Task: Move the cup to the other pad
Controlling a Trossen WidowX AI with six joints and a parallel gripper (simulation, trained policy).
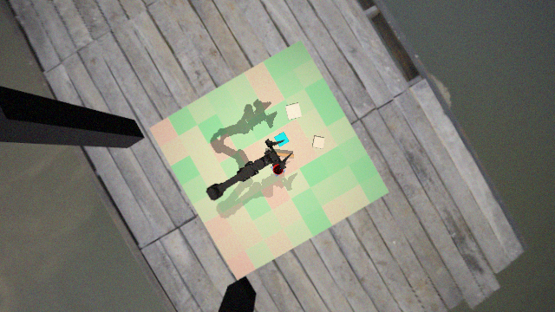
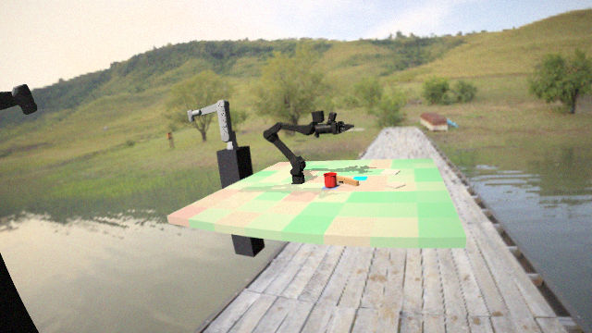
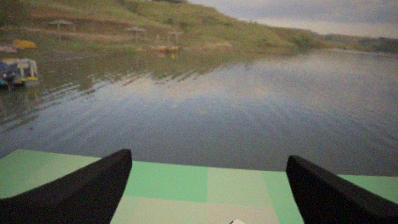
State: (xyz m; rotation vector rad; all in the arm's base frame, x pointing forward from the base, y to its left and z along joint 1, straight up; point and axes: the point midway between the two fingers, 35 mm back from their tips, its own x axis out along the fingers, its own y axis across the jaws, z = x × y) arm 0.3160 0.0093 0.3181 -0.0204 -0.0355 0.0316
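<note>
The red cup [image 1: 277,171] [image 2: 330,179] stands upright on a blue pad [image 2: 329,188], of which only edges show. The marbles cannot be made out inside it. A cyan pad [image 1: 281,139] [image 2: 360,178] lies on the table with nothing standing on it. My gripper [image 1: 287,147] [image 2: 352,126] [image 3: 209,160] is open and empty, level and high above the table. In the top view its fingers appear between the cup and the cyan pad. The cup is well below it and not touched. The wrist view shows neither cup nor coloured pad.
A wooden block [image 1: 287,154] [image 2: 349,180] lies beside the cup, between it and the cyan pad. Two whitish flat tiles [image 1: 293,111] [image 1: 318,141] [image 2: 391,172] [image 2: 396,185] lie farther from the arm's base. The patchwork table [image 1: 347,173] [image 2: 393,224] has open edges.
</note>
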